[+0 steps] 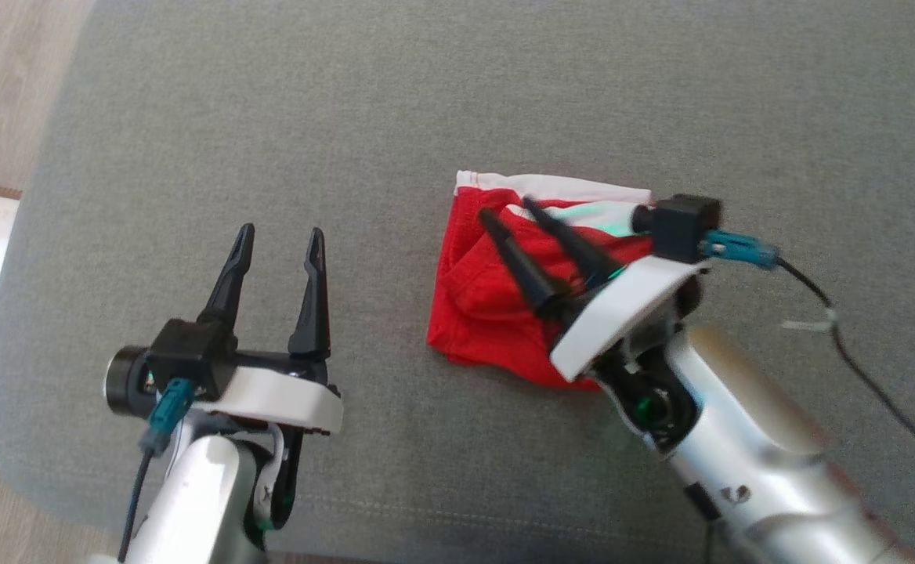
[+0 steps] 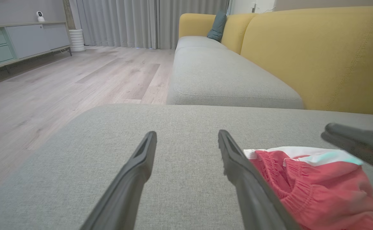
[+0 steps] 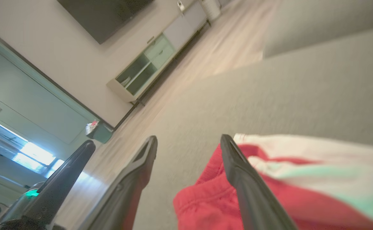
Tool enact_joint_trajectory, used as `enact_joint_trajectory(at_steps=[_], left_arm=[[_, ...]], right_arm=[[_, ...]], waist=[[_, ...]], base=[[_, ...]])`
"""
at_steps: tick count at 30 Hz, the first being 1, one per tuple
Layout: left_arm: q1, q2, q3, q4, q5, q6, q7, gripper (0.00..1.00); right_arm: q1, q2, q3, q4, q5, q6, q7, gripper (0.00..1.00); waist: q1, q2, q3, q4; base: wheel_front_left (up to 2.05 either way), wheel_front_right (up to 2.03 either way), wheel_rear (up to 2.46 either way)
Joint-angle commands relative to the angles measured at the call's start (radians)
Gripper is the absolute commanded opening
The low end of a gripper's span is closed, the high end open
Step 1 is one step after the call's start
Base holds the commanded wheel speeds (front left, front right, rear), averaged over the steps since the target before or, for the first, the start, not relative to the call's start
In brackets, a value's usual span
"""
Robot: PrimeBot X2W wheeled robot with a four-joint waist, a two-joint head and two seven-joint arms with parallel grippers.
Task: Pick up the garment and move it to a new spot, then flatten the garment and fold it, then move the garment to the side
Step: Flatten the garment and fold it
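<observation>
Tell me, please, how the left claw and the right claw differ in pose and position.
The left claw sits over bare grey cushion; the right claw is above the red garment. The left claw points nearly straight up the head view; the right claw slants toward the upper left. Both stand open, holding nothing.

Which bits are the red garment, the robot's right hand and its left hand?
red garment (image 1: 477, 317): head view, on its red middle.
right hand (image 1: 508, 207): head view, between its fingertips.
left hand (image 1: 281, 231): head view, between its fingertips.
</observation>
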Motion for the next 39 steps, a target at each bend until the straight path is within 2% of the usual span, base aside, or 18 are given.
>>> enact_joint_trajectory(at_steps=[1,4,7,13,18,20,24,30,39], left_arm=[[-0.033,0.007,0.034,-0.026,0.011,-0.002,-0.012,1.00],[-0.029,0.006,0.041,-0.024,0.013,-0.003,-0.012,1.00],[-0.020,0.007,0.049,-0.022,0.014,-0.002,-0.012,1.00],[0.000,0.016,0.070,-0.022,0.012,0.003,-0.012,1.00],[0.023,0.025,0.088,-0.020,0.002,0.007,-0.012,1.00],[0.037,0.032,0.097,-0.016,-0.004,0.009,-0.012,1.00],[0.070,0.044,0.106,-0.008,-0.015,0.013,-0.009,1.00],[0.116,0.062,0.106,-0.009,-0.024,0.016,0.011,1.00],[0.166,0.083,0.103,-0.018,-0.030,0.021,0.037,1.00]], right_arm=[[-0.034,-0.004,0.012,-0.041,-0.027,-0.001,-0.035,1.00],[-0.034,-0.051,-0.003,-0.061,-0.112,-0.001,-0.154,1.00],[-0.008,-0.102,-0.058,-0.078,-0.173,-0.001,-0.228,1.00],[0.110,-0.189,-0.250,-0.130,-0.255,-0.001,-0.258,1.00],[0.240,-0.214,-0.410,-0.208,-0.323,-0.001,-0.232,1.00],[0.315,-0.200,-0.482,-0.271,-0.366,-0.001,-0.206,1.00],[0.416,-0.152,-0.545,-0.374,-0.436,-0.001,-0.154,1.00],[0.517,-0.100,-0.588,-0.462,-0.488,-0.001,-0.098,1.00],[0.608,-0.060,-0.614,-0.520,-0.527,-0.001,-0.052,1.00]], waist=[[0.0000,0.0000,-0.003,-0.003],[0.0000,0.0000,-0.011,-0.015],[0.0000,0.0000,-0.025,-0.028],[0.0000,0.0000,-0.048,-0.059],[0.0000,0.0000,-0.070,-0.082],[0.0000,0.0000,-0.086,-0.094],[0.0000,0.0000,-0.129,-0.113],[0.0000,0.0000,-0.187,-0.128],[0.0000,0.0000,-0.247,-0.142]], base=[[0.00,0.00,0.00],[0.00,0.00,0.00],[0.00,0.00,0.00],[0.00,0.00,0.00],[0.00,0.00,0.00],[0.00,0.00,0.00],[0.00,0.00,0.00],[0.00,0.00,0.00],[0.00,0.00,0.00]])
